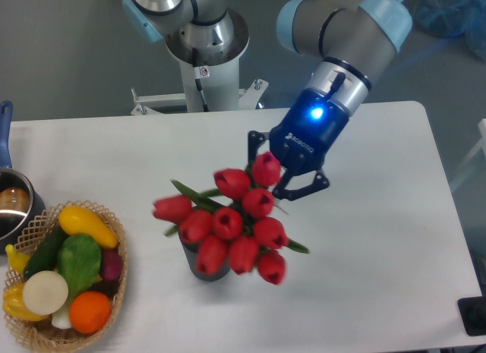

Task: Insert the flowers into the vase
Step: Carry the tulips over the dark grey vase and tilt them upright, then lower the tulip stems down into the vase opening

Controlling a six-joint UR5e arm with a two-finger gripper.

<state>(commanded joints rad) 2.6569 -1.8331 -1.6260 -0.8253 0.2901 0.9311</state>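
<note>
The flowers [228,222], a bunch of red tulips with green leaves, hang in the air over the vase. My gripper [282,173] is shut on their stems, just up and right of the buds, and the stems are hidden behind the blooms. The buds cover most of the vase [203,265], a dark grey ribbed cylinder; only its lower body shows below them. Its mouth is hidden, so I cannot tell whether any stem is inside it.
A wicker basket [114,250] full of vegetables stands at the front left. A metal pot [14,209] with a blue handle sits at the left edge. The arm's base mount [205,57] rises behind the table's far edge.
</note>
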